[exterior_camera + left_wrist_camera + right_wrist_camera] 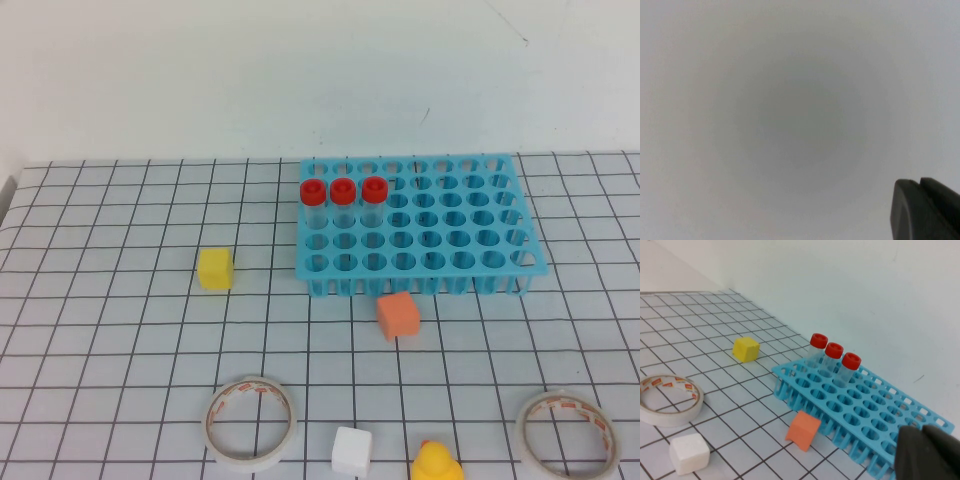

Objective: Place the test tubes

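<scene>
On the gridded worktop (100,330), counting from left to right, there is one yellow cube (215,268), then the first of two tape rolls (248,460) near the front edge. One white cube (352,451) sits just beside that roll. Three test tubes (343,195) with red caps stand upright side by side in one row, in the three leftmost columns of the single blue rack (470,235), toward its back. One orange cube (398,315) lies just in front of the rack, tilted against its front wall in the right wrist view. One yellow duck (436,463) is cut off by the front edge of the high view. The second tape roll (566,402) lies at the far right. The left pincer (919,192) shows only in its own wrist view, as dark tips pressed together and holding nothing, against a plain pale grey surface, so I cannot tell where it sits over the worktop. The right pincer (922,440) also has its tips together and is empty. In its wrist view it shows in front of the rack's near end, touching nothing, well apart from the tubes.
</scene>
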Motion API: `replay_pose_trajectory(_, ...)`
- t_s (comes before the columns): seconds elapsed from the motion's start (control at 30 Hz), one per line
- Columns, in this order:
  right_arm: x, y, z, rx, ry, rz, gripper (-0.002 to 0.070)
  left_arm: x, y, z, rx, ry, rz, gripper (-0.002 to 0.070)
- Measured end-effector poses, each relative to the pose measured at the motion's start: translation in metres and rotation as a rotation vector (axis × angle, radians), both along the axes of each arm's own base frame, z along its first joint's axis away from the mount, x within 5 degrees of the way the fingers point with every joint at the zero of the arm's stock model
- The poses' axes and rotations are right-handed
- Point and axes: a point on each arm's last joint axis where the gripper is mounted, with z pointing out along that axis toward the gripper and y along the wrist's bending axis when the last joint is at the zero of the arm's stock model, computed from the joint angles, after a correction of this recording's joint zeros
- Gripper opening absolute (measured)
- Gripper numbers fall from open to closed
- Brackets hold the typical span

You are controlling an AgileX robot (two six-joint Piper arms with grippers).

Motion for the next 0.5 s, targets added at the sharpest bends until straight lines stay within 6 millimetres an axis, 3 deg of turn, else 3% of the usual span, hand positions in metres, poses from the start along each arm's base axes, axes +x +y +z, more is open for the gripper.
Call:
replay_pose_trajectory(0.1, 0.0, 0.0, 0.0, 0.0, 0.0, 0.0, -0.0001, -0.028, 0.011, -0.026, -0.01, 0.042, -0.038, 0.0)
replay_pose_trajectory(0.27, 0.0, 0.0, 0.0, -0.002, -0.001, 0.002, -0.0001, -0.047, 0.024, -0.08, -0.03, 0.154, -0.051, 0.0)
replay_pose_trajectory(0.37, 0.0, 0.0, 0.0, -0.002, -0.001, 0.002, -0.0001, -0.057, 0.032, -0.117, -0.008, 0.221, -0.051, 0.0)
replay_pose_trajectory(0.4, 0.0, 0.0, 0.0, -0.002, -0.001, 0.002, -0.0001, -0.064, 0.036, -0.143, -0.002, 0.27, -0.051, 0.0)
replay_pose_trajectory(0.5, 0.0, 0.0, 0.0, -0.002, -0.001, 0.002, -0.0001, -0.075, 0.042, -0.176, -0.001, 0.326, -0.071, 0.0)
